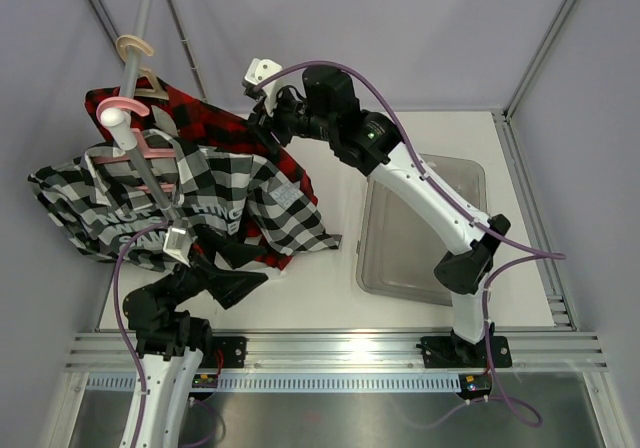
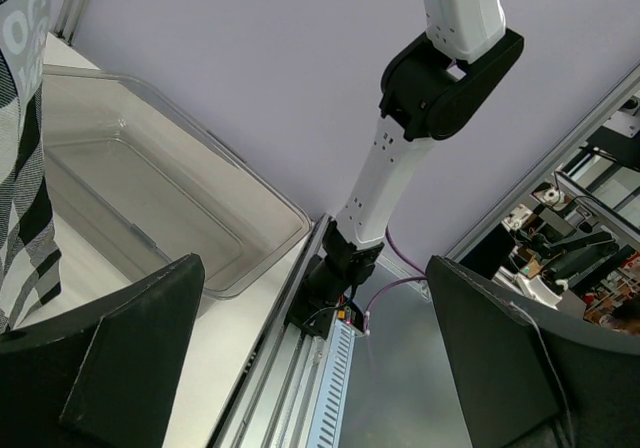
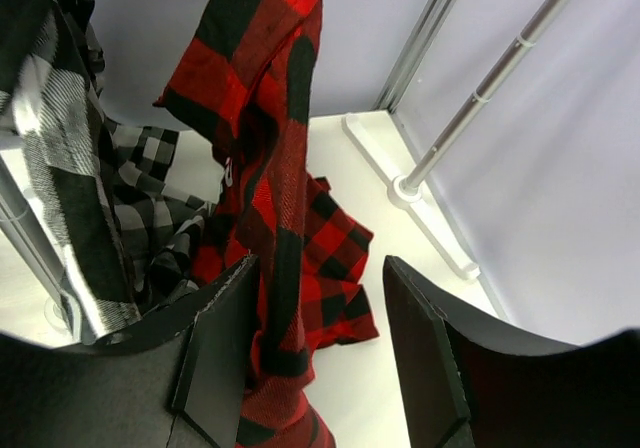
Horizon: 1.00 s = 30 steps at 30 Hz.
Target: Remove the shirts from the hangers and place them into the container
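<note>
Well left of the container (image 1: 400,258), both shirts hang at the rack pole (image 1: 140,138).
We see the black-and-white shirt (image 1: 110,208) farthest from the container and the red shirt (image 1: 215,118) nearer it. The left gripper (image 2: 312,263) gapes wide and empty, and the right gripper (image 3: 320,268) has its fingers apart around the red cloth, unclamped.

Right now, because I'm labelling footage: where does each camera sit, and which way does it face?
Top: above, behind the bases, looking down; left arm, right arm, red shirt, tub.
Left wrist: faces sideways past its open fingers toward tub, right arm.
Right wrist: faces the red shirt, own fingers framing it.
Shared: top and left wrist both show tub.
</note>
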Motion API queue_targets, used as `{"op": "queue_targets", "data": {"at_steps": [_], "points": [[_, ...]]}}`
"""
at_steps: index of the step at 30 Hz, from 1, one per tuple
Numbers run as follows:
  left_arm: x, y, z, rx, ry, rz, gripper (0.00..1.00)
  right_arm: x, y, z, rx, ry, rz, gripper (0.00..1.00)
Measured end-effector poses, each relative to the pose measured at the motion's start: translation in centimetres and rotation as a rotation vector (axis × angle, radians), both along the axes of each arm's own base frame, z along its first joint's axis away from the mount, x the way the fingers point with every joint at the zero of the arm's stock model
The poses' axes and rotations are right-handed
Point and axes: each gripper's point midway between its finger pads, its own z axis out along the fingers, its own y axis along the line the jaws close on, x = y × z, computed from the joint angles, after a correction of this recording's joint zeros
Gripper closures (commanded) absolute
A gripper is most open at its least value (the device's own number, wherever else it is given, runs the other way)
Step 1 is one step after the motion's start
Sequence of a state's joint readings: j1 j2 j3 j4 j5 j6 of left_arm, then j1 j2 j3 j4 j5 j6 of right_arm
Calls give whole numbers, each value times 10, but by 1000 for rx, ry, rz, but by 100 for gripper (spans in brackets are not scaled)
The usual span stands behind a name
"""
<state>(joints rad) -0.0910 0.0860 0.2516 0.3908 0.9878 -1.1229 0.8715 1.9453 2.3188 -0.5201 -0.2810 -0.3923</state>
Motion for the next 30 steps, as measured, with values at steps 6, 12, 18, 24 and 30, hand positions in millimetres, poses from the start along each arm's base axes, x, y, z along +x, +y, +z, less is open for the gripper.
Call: {"op": "queue_targets", "data": {"at_steps": [6, 12, 18, 24, 30], "points": [[1, 0, -5, 2, 11, -3, 1, -1, 5, -9, -10, 19, 20, 52], [1, -1, -6, 5, 15, -6, 1, 2, 10, -14, -8, 20, 27, 100], [2, -1, -8, 12, 15, -12, 1, 6, 21, -17, 0, -19, 62, 100], [3, -2, -10, 18, 22, -16, 1, 7, 29, -17, 19, -63, 92, 100], [3, -3, -14, 19, 22, -23, 1, 2, 29, -10, 26, -75, 122, 100]]}}
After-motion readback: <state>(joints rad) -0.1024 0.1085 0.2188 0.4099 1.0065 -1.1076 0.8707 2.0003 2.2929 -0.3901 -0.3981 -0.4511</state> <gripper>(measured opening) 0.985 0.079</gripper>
